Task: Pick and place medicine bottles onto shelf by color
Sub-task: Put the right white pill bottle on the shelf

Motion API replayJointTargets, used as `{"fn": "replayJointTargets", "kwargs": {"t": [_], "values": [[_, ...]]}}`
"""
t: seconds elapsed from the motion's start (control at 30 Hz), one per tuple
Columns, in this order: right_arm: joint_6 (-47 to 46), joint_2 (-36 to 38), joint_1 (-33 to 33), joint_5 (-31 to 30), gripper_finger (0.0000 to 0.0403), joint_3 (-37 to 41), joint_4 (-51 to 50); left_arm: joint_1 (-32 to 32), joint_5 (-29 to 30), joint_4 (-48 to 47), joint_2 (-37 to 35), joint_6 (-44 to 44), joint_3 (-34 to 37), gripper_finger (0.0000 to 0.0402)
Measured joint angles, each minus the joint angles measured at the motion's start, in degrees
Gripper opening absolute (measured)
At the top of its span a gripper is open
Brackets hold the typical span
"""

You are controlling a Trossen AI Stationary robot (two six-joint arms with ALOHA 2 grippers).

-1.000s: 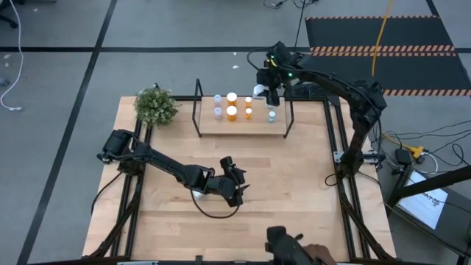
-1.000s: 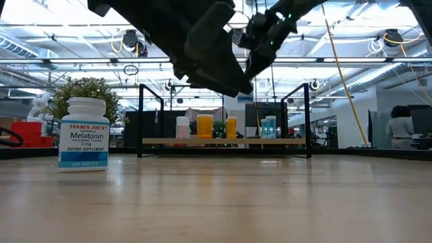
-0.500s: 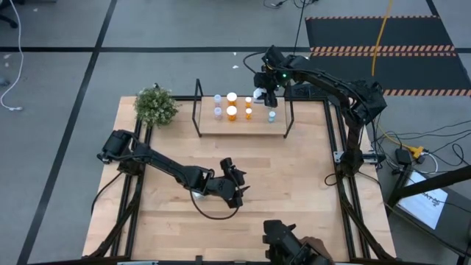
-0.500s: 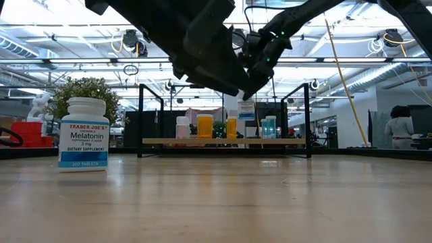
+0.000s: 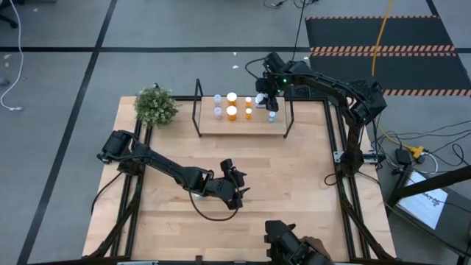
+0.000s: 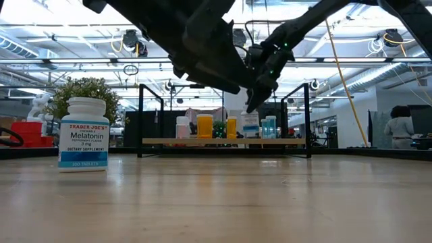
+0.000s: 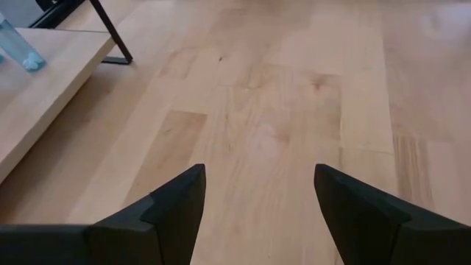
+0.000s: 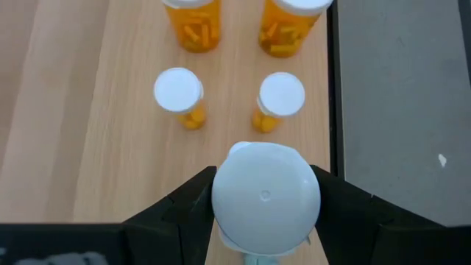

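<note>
Over the right part of the shelf [image 5: 243, 124], near its back edge, hangs the right gripper [image 8: 266, 193], fingers [image 8: 188, 199] clamped on the white cap of a pale bottle [image 8: 266, 193] and lowering it onto the board. Below and ahead of that held bottle, in the right wrist view, four orange pill bottles on the board: two small white-capped ones [image 8: 179, 96] [image 8: 279, 99] side by side, and beyond them two larger ones [image 8: 193, 22] [image 8: 292, 20], cut off at the frame edge. From above, more bottles in a loose cluster on the board: two clear white-capped ones [image 5: 218, 105] toward the left, orange ones [image 5: 232, 112] at the middle, a pale blue one [image 5: 271, 116] toward the right end, just below the gripper. Black metal frame [image 5: 197, 107] upright at each end of the board.

Well apart from the shelf, over bare tabletop [image 5: 294, 177] near the table's middle, hovers the left gripper [image 7: 257, 195], fingers [image 7: 176, 202] spread, nothing between them. Under that arm, a white-capped bottle [image 5: 199, 194], mostly hidden from above. In the low view, a white Trader Joe's Melatonin bottle [image 6: 83, 133] upright on the table, close to the camera. At the table's far left corner, a small leafy plant [image 5: 156, 105].
</note>
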State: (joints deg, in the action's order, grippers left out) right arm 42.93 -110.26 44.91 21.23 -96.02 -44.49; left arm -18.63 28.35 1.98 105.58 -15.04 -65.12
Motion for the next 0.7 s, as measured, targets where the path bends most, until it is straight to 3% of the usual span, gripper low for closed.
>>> {"fn": "replayJointTargets", "kwargs": {"t": [0.7], "values": [[0.27,-0.46,0.12,0.07,0.0192,3.35,4.00,-0.04,0.04,0.20,0.04,0.04,0.02,0.0253]]}}
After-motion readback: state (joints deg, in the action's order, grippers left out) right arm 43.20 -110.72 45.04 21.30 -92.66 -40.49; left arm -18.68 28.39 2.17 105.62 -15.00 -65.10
